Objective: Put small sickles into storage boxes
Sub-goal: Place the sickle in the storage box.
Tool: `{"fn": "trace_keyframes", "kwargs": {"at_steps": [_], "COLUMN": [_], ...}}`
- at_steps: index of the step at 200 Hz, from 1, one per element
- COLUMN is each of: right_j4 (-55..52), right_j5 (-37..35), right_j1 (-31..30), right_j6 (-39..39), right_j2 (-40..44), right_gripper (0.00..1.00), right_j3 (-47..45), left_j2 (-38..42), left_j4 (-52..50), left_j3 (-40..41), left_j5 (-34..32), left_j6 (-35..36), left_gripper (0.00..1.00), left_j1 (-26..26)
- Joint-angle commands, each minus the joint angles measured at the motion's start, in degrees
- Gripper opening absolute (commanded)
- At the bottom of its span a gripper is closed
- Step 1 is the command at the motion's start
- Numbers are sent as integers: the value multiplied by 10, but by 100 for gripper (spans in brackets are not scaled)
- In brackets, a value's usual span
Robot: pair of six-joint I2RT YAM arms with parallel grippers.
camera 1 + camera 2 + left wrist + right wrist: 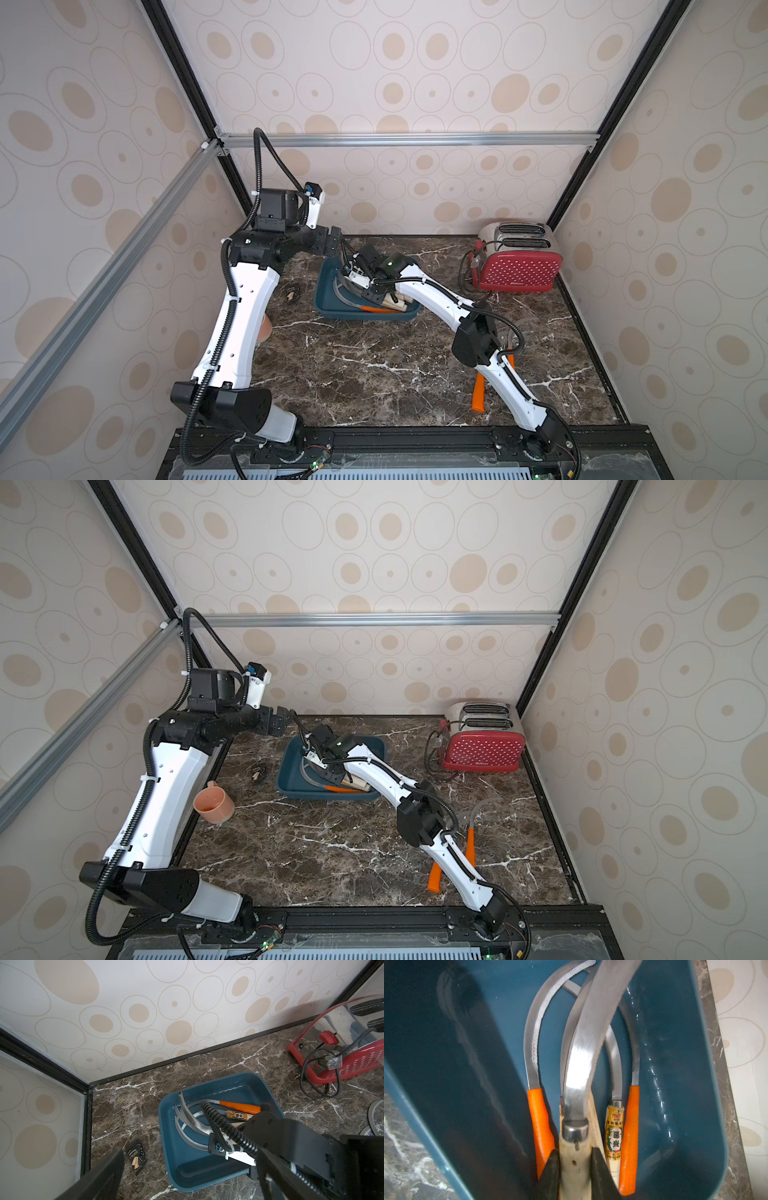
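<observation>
The right end effector (574, 1154) is clamped tight on the pale wooden handle of the held sickle (581, 1053), which has a steel ferrule and a broad curved blade. It is over the glossy teal tray (685, 1084). The right wrist view shows this grip. Other sickles (538, 1122) lie in the tray beneath. The left end effector (279, 721) hovers by the tray's far corner, seemingly spread and empty. Only the top views show two orange-handled sickles (470, 845) on the marbled surface (332, 854) under the right arm.

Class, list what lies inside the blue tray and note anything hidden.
Inside the tray: two orange-handled sickles, a labelled wooden one, a pale-handled sickle gripped by the right claw, and another wooden-handled one partly visible beneath it. Whatever lies beneath them is covered.
</observation>
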State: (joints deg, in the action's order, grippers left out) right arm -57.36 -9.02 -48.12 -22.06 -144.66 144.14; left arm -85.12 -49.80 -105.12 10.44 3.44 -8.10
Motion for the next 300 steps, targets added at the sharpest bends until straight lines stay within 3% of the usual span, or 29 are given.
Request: {"fn": "trace_keyframes", "kwargs": {"at_steps": [1,300], "right_j4": [-8,-78], "right_j5": [-12,-20], "right_j1": [-6,-14], "right_j6": [-22,-50], "right_j2": [-11,-31], "right_gripper": [9,13], "right_j3": [13,8], "left_j2": [12,11], "left_j4": [-3,-5], "left_j3": [0,5], "left_j5": [5,31], "left_j6": [-1,-2], "left_gripper": [99,99], "left_j1": [2,2]}}
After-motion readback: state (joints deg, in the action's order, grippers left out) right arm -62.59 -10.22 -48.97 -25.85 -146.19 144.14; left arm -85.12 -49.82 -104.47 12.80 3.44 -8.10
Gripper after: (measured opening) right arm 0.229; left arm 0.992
